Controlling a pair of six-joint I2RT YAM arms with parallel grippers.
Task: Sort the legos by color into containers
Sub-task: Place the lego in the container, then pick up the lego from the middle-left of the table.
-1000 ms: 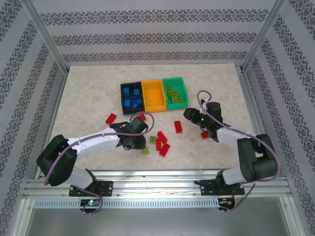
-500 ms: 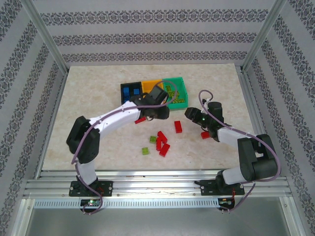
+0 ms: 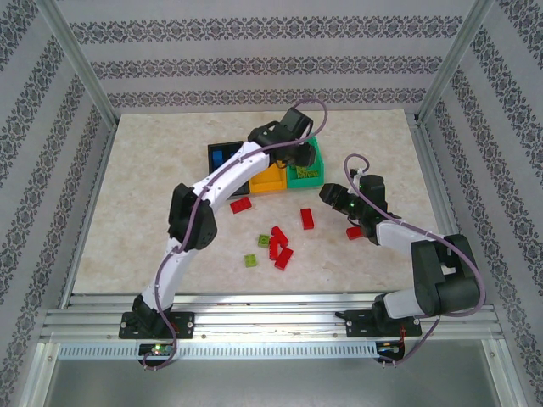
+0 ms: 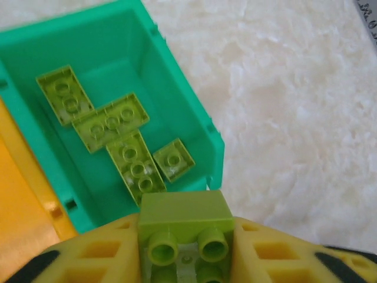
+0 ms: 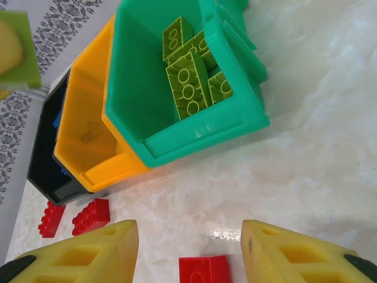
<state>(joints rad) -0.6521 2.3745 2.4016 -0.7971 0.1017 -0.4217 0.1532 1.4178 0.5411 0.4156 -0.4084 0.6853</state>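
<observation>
Gripping lego [image 4: 184,215] (left hand [image 4: 185,259]), over green bin [image 4: 197,115]

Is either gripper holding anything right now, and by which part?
Left gripper pinches a small lime green studded plastic brick by its opposite sides; right gripper open, empty.

I read the table [image 5: 318,147] top as polished and marble-patterned, throwing glare; the green bin [image 5: 194,138] is smooth glossy plastic; the lime lego [image 4: 184,212] in my left gripper [image 4: 185,250] is shiny moulded plastic; my right gripper [image 5: 188,236] has matt yellow plastic fingers [image 5: 88,253]; the frame rails [image 3: 271,318] look like brushed metal.
</observation>
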